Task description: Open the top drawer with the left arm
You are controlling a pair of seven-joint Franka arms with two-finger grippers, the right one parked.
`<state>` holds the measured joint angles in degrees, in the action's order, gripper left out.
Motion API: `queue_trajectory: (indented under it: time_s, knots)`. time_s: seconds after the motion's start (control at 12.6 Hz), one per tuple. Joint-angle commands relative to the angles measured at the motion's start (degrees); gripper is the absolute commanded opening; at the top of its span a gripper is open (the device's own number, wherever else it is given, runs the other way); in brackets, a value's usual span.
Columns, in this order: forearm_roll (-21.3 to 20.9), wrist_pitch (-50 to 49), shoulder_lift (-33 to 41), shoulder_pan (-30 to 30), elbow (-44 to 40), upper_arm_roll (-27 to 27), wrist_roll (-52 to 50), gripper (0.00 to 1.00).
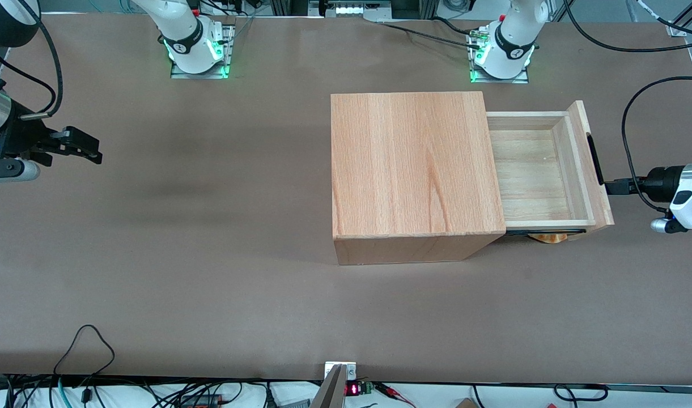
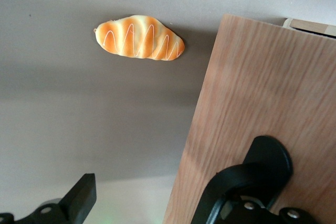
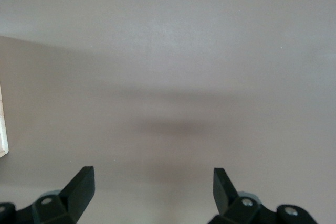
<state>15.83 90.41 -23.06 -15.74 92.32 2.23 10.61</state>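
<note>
One top drawer, pulled out of one oak box casing. One black bar handle on the drawer front. One bread roll, orange with white stripes, on the table; only its edge shows under the drawer from the front. One left arm in front of the drawer, one gripper at the handle, two fingers spread in the wrist view. Two arm bases with green lights.

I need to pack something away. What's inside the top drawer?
Its pulled-out part shows only bare plank floor; the rest stays hidden under the casing. The hand is at the handle.
</note>
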Motion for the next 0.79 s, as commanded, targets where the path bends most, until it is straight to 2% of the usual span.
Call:
queue_trajectory:
  time_s: [0.0,0.71]
  knots:
    - [-0.5,-0.8,-0.4,0.1,-3.2,-0.2,-0.9,1.00]
    - [-0.7,-7.3,-0.1,-0.2,-7.5,-0.1,-2.3,1.00]
